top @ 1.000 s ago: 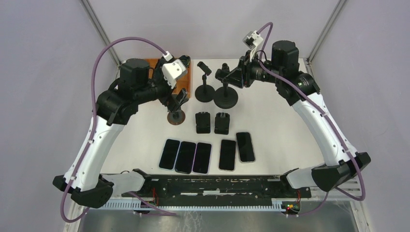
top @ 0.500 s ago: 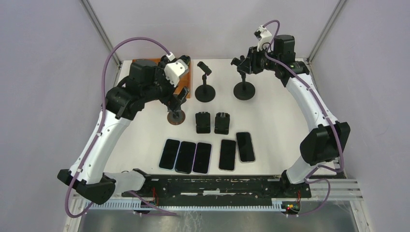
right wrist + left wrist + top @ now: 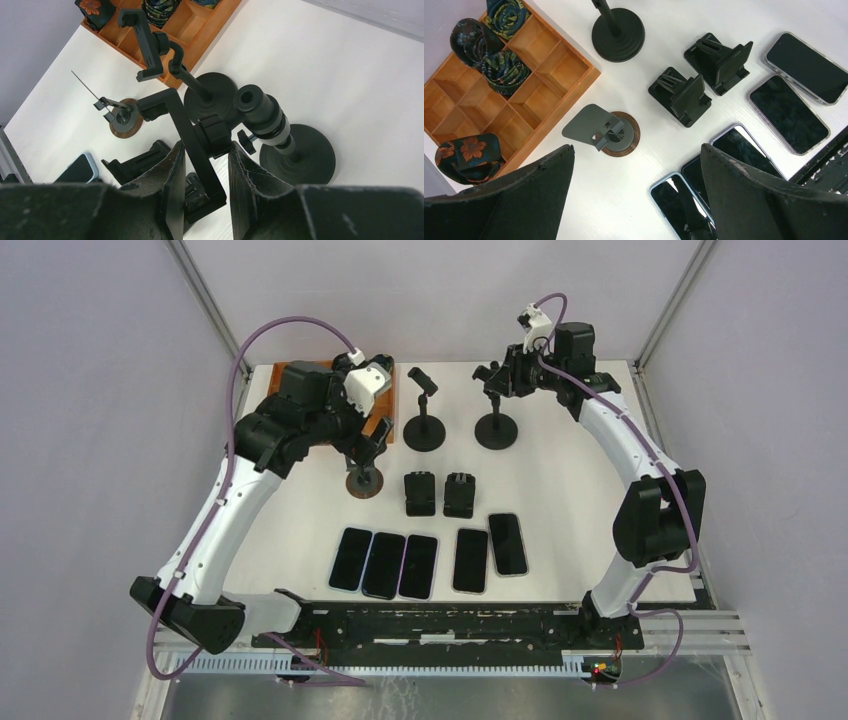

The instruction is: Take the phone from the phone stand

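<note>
Several phones lie flat in a row on the table, such as one at the left (image 3: 351, 558) and one at the right (image 3: 508, 543); none sits on a stand. My right gripper (image 3: 492, 378) (image 3: 206, 145) is shut on the clamp head (image 3: 192, 132) of a black pole stand with a round base (image 3: 496, 430) (image 3: 300, 155). My left gripper (image 3: 372, 443) (image 3: 636, 150) is open and empty, above a round brown-rimmed stand (image 3: 363, 483) (image 3: 616, 135) with a grey plate. Phones (image 3: 789, 112) lie to its right.
A second black pole stand (image 3: 424, 430) (image 3: 210, 97) stands beside the held one. Two small black folding stands (image 3: 420, 493) (image 3: 460, 495) sit mid-table. A wooden compartment tray (image 3: 290, 367) (image 3: 549, 65) with rolled patterned cloths is at the back left.
My right gripper has carried the pole stand back and to the right, and its elbow has swung inward. My left arm has moved slightly down, still open over the round stand.
</note>
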Robot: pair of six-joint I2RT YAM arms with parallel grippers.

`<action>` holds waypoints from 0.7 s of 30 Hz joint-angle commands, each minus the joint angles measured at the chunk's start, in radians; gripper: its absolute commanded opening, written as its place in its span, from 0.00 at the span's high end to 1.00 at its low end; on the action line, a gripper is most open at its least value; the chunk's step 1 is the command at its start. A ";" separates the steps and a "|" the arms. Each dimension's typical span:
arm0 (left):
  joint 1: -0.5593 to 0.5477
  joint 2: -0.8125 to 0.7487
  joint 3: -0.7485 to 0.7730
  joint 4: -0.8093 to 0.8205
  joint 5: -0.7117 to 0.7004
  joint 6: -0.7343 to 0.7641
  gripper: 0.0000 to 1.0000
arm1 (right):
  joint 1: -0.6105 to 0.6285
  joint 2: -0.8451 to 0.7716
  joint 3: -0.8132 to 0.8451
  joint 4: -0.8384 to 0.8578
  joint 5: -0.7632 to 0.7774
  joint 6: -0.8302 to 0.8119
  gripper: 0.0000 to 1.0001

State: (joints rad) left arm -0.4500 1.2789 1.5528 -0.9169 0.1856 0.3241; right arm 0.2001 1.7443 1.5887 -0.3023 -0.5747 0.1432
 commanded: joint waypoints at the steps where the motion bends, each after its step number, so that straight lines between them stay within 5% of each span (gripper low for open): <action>1: 0.021 -0.001 0.060 0.062 -0.007 -0.070 0.00 | -0.019 -0.008 -0.017 0.120 -0.022 -0.023 0.80; 5: 0.039 0.028 0.104 0.046 -0.012 -0.073 0.00 | -0.030 -0.009 -0.030 0.088 -0.013 -0.019 0.42; 11: 0.092 0.046 0.103 0.049 0.013 -0.081 0.00 | -0.037 -0.068 -0.027 0.019 0.100 -0.084 0.05; 21: 0.141 0.058 0.119 0.046 0.021 -0.069 0.00 | -0.046 -0.274 -0.040 -0.094 0.234 -0.125 0.02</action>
State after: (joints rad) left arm -0.3367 1.3373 1.6306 -0.9012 0.1871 0.2810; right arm 0.1623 1.6173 1.5551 -0.3847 -0.4160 0.0368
